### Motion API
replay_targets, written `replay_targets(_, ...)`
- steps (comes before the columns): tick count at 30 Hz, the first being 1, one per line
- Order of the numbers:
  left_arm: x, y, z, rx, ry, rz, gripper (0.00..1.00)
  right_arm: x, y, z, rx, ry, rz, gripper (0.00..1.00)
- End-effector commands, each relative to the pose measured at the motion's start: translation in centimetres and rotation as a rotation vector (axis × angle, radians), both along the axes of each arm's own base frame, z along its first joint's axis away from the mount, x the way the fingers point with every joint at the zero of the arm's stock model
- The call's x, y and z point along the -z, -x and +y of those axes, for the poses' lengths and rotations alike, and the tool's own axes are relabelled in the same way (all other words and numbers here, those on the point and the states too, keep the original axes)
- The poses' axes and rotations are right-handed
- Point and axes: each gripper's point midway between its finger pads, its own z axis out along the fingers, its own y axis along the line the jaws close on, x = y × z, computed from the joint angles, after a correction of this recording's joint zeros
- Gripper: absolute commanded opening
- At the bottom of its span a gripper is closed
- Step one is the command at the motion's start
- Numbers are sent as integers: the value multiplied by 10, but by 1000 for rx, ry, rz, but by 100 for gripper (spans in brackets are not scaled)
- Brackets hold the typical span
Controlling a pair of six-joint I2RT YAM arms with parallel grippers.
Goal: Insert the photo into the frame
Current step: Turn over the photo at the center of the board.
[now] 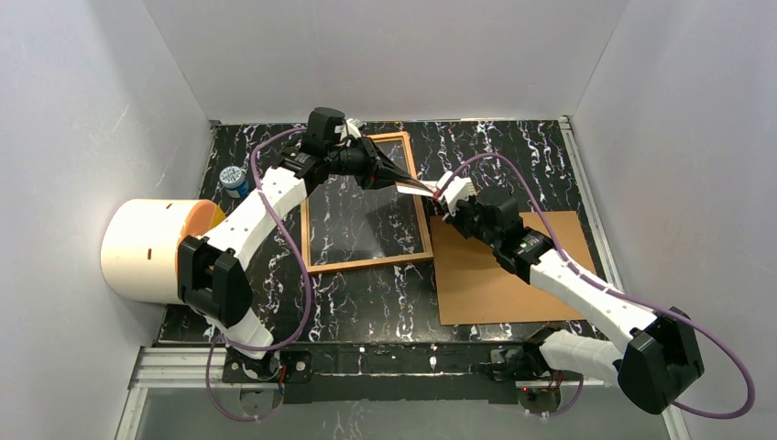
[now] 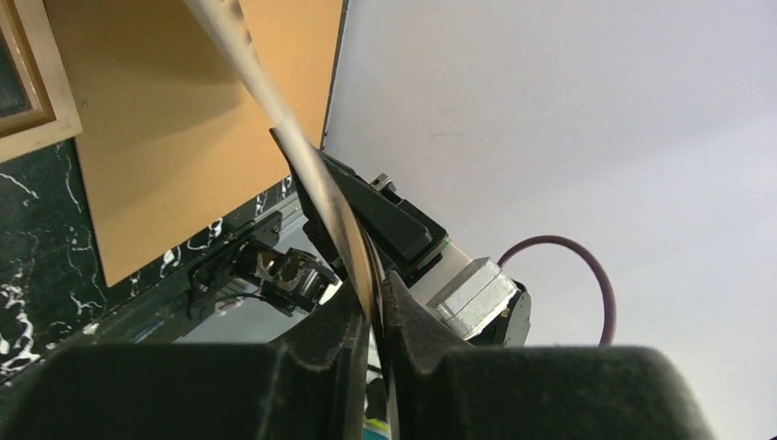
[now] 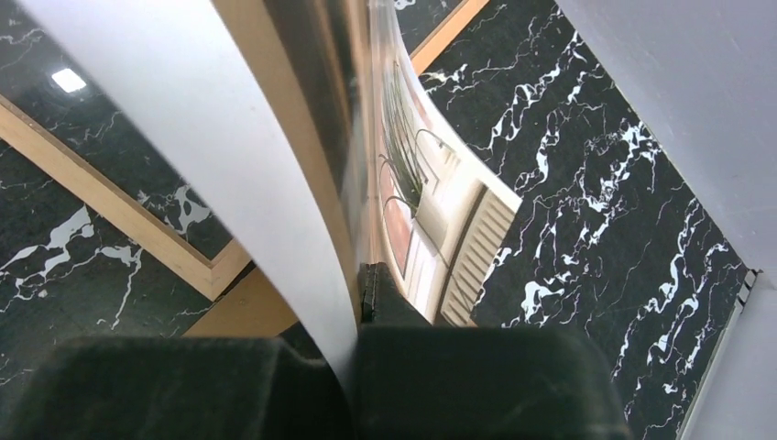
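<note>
left gripper [image 1: 394, 180] pinching photo [image 1: 417, 186] | right gripper [image 1: 440, 193] pinching its edge | photo aloft, bowed, spanning both grippers above frame [image 1: 366, 264] right rail, upper centre of top view | frame flat, opening lies down-left of photo | both arms equally near

The black, white-veined marble-pattern tabletop [image 1: 513, 156] carries a thin orange-brown wooden picture frame [image 1: 366, 264] lying flat. A plain brown rectangular backing board [image 1: 495, 284] lies just beside its right edge. A white cylindrical tub [image 1: 142, 252] and a small blue-and-white can [image 1: 235, 180] sit at the left.
</note>
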Motion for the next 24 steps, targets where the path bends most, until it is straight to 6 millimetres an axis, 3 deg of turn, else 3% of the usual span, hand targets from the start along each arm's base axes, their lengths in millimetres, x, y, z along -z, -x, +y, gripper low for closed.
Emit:
replay_targets(1,-23,7,7,6,21,-52,14,-46,-4,5,-2,-75,-105,1)
replay_targets(3,-30,4,6,0,24,-72,25,-55,-3,5,-5,-90,-119,1)
replay_targets(7,-45,-6,7,-10,10,-146,62,-76,-2,6,-2,-148,-154,1)
replay_targets(12,-50,-25,35,-88,-142,-228,88,-102,-3,10,36,-277,-159,1)
replay_targets(15,-50,-42,70,-186,-280,-272,97,-112,-5,14,71,-368,-135,1)
replay_targets(18,-51,-54,120,-305,-473,-332,98,-120,-9,20,109,-460,-82,1)
replay_targets(24,-74,-51,197,-470,-778,-470,98,-134,-17,41,151,-629,45,1)
